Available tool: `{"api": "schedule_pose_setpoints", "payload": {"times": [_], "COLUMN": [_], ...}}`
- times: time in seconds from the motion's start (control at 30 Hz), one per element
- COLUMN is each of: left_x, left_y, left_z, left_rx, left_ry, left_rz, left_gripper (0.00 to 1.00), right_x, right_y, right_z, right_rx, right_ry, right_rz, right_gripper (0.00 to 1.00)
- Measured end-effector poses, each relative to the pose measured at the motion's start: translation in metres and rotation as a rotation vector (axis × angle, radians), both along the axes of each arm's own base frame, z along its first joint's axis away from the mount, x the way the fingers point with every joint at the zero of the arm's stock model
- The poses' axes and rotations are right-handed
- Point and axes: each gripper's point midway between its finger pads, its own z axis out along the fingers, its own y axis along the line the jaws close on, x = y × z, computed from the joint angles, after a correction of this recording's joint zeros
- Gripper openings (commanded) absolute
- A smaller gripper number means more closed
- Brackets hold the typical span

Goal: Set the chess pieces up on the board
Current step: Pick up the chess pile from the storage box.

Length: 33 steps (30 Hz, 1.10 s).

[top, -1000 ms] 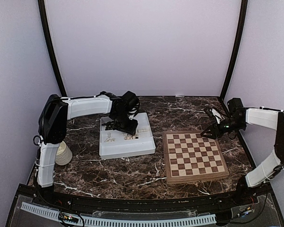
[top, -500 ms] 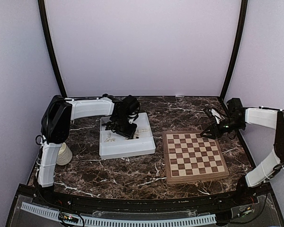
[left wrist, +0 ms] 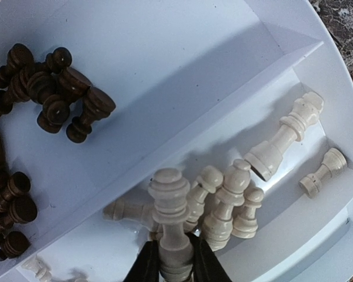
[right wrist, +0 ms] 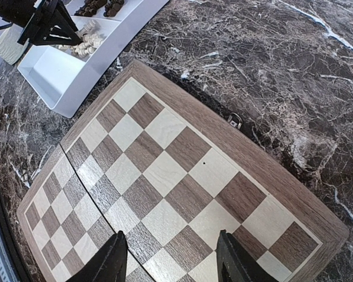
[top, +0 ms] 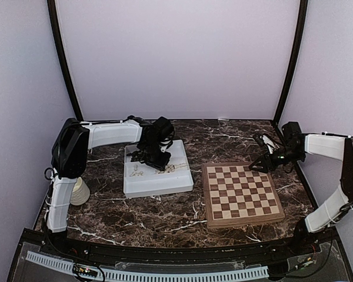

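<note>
In the left wrist view my left gripper (left wrist: 175, 264) is shut on the stem of a tall cream-white chess piece (left wrist: 170, 200), down in the tray's middle compartment. Several more cream pieces (left wrist: 229, 200) lie heaped just beside it, and dark brown pieces (left wrist: 53, 88) fill the compartment beyond the divider. From above, the left gripper (top: 159, 163) sits low over the white tray (top: 156, 185). The board (top: 241, 194) lies to the right with no pieces on it. My right gripper (right wrist: 170, 258) hangs open above the board (right wrist: 165, 170), near its far right corner, holding nothing.
A cream ribbed mug (top: 78, 191) stands at the left beside the left arm's base. The tray's slanted divider (left wrist: 182, 106) rises between the two heaps. Dark marble tabletop (top: 165, 220) surrounds tray and board. A small metal clasp (right wrist: 235, 120) sticks out of the board's edge.
The left gripper's jaws have drawn in onto the cream piece, and the left arm shifted slightly over the tray. The right arm has not moved.
</note>
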Motion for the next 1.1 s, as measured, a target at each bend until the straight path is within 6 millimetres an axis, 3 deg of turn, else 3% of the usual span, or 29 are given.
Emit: {"api": "schedule_pose_setpoints", "payload": {"times": [0.4,0.6,0.7,0.83,0.93,1.1], "left_x": [-0.009,-0.025,-0.038,-0.049,-0.049,-0.046], "left_y": [0.016,0.020,0.020,0.015,0.008,-0.002], "left_z": [0.015,0.027,0.033,0.049,0.066,0.084], "left_rx": [0.004,-0.068,-0.130,-0.220,-0.275,-0.331], "left_ry": [-0.064,-0.122,-0.159,-0.242,-0.322,-0.414], "left_rz": [-0.058,-0.128,-0.194,-0.290,-0.349,-0.417], "left_gripper": [0.09,0.05,0.05,0.05,0.05,0.05], "right_x": [0.000,0.000,0.004,0.019,0.036,0.046], "right_y": [0.000,0.001,0.009,0.037,0.079,0.152], "right_z": [0.000,0.002,0.013,0.046,0.068,0.069], "right_rx": [0.001,0.006,0.024,0.060,0.105,0.187], "right_ry": [0.002,0.006,-0.003,-0.059,-0.077,0.016], "right_rz": [-0.003,-0.004,0.006,0.073,0.155,0.261], "right_gripper": [0.52,0.52,0.56,0.58,0.58,0.60]}}
